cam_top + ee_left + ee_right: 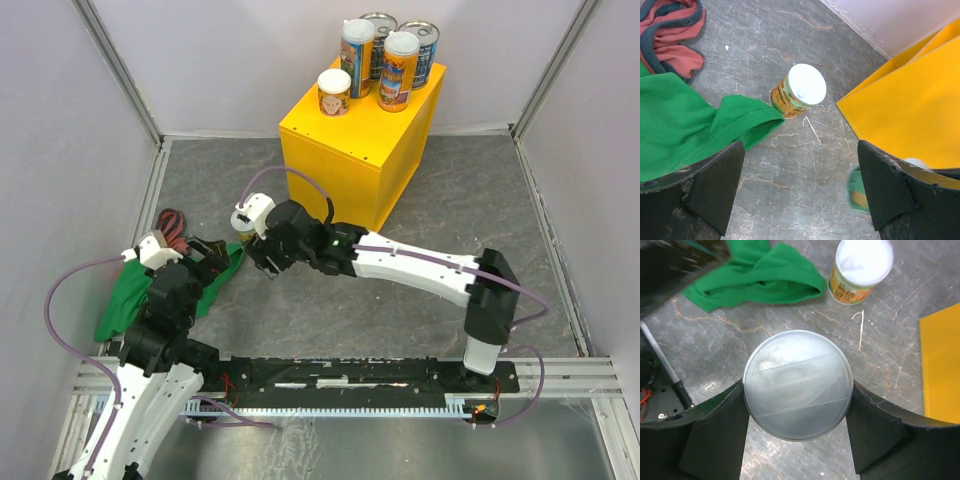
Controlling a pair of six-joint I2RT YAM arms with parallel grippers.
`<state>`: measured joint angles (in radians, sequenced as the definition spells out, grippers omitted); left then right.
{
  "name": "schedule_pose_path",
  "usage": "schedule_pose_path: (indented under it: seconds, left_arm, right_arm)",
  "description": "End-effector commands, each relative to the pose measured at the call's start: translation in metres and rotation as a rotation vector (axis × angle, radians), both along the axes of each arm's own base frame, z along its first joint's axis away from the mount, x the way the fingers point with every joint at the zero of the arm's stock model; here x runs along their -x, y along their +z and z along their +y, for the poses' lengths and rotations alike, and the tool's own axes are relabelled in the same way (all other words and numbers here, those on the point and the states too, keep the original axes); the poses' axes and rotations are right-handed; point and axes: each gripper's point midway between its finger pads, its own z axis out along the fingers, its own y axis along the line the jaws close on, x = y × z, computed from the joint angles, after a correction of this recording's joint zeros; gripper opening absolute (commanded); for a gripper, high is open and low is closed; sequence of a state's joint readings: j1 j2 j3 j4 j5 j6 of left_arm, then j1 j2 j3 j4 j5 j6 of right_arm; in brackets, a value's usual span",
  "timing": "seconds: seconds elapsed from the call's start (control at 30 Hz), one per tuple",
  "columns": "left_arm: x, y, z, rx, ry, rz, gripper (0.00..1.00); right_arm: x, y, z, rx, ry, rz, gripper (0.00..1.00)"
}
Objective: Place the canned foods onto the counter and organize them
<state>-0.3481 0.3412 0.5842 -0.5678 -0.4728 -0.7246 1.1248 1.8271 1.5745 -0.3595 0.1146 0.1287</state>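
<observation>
The yellow counter [345, 150] carries two wide blue cans [422, 50], two tall slim cans [398, 72] and one small pale-lidded can [334, 92]. My right gripper [797, 407] is shut on a small can with a pale lid [797, 385], held just above the grey floor; in the top view the gripper [263, 262] hides this can. Another small can [861, 270] stands on the floor beside the green cloth, also seen in the left wrist view [799, 92]. My left gripper [800, 165] is open and empty, over the floor near this can.
A green cloth [135, 300] and a red cloth [670, 35] lie on the floor at the left. The counter's yellow side [910, 115] is close on the right of the left gripper. Grey walls enclose the floor.
</observation>
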Motion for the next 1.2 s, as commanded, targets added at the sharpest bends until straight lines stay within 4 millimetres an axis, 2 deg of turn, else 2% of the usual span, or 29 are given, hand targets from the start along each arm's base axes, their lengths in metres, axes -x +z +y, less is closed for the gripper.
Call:
schedule_pose_path:
  seconds: [0.0, 0.3, 0.47, 0.57, 0.63, 0.83, 1.03, 1.17]
  left_arm:
    - [-0.006, 0.018, 0.006, -0.006, 0.035, -0.071, 1.0]
    - [-0.006, 0.017, 0.002, 0.011, 0.016, -0.076, 1.0]
    - [-0.006, 0.019, 0.001, 0.015, 0.012, -0.081, 1.0]
    - [-0.006, 0.022, 0.0, 0.02, 0.007, -0.085, 1.0]
    - [-0.006, 0.022, 0.0, 0.024, 0.006, -0.086, 1.0]
    - [-0.007, 0.018, -0.004, 0.041, -0.005, -0.077, 1.0]
    - [-0.008, 0.014, -0.007, 0.056, -0.01, -0.071, 1.0]
    - [-0.011, 0.012, -0.008, 0.066, -0.011, -0.071, 1.0]
  right_arm:
    - [0.003, 0.118, -0.017, -0.166, -0.029, -0.13, 0.33]
    - [-0.005, 0.231, -0.071, -0.244, -0.144, -0.317, 0.32]
    - [-0.014, 0.282, -0.098, -0.27, -0.221, -0.423, 0.31]
    - [-0.022, 0.304, -0.116, -0.279, -0.275, -0.479, 0.31]
    - [-0.031, 0.313, -0.128, -0.274, -0.314, -0.499, 0.32]
    - [-0.075, 0.328, -0.168, -0.289, -0.449, -0.501, 0.31]
    - [-0.12, 0.331, -0.202, -0.285, -0.556, -0.486, 0.31]
    - [-0.142, 0.326, -0.216, -0.264, -0.609, -0.476, 0.32]
